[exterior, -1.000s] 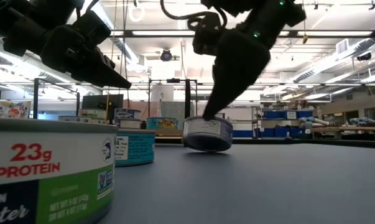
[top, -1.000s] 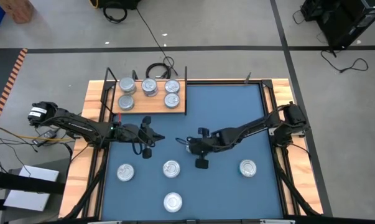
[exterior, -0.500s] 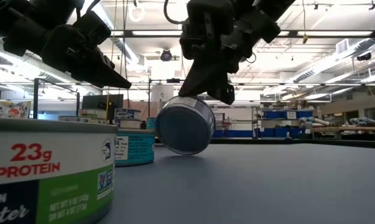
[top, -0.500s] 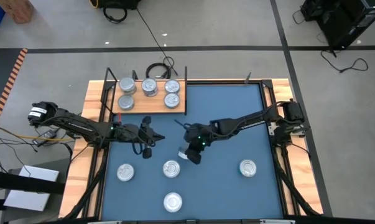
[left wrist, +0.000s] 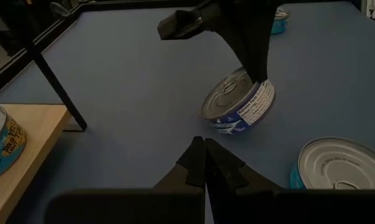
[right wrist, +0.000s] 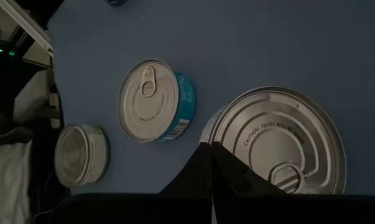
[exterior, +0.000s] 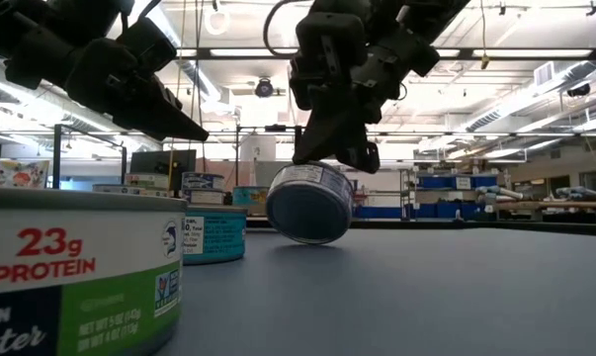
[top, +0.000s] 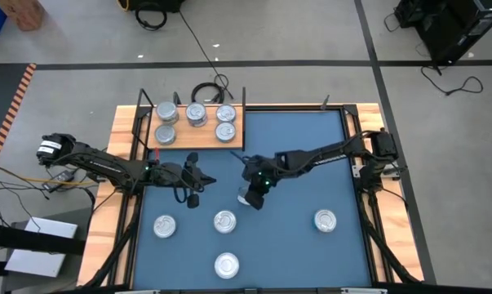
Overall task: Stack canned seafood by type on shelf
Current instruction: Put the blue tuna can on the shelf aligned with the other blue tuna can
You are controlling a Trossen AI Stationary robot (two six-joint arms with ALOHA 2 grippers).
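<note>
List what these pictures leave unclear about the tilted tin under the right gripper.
- Contact: in the low view the right gripper covers the tilted tin's upper rim; pinched or merely pressed is unclear.
- Label: fine print unreadable in the left wrist view.
- High view: the arm hides it.

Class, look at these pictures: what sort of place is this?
Probably a robotics lab or workshop: two robot arms work over a blue table mat, cables trail across the bare floor, and ceiling strip lights hang above shelving beyond.
</note>
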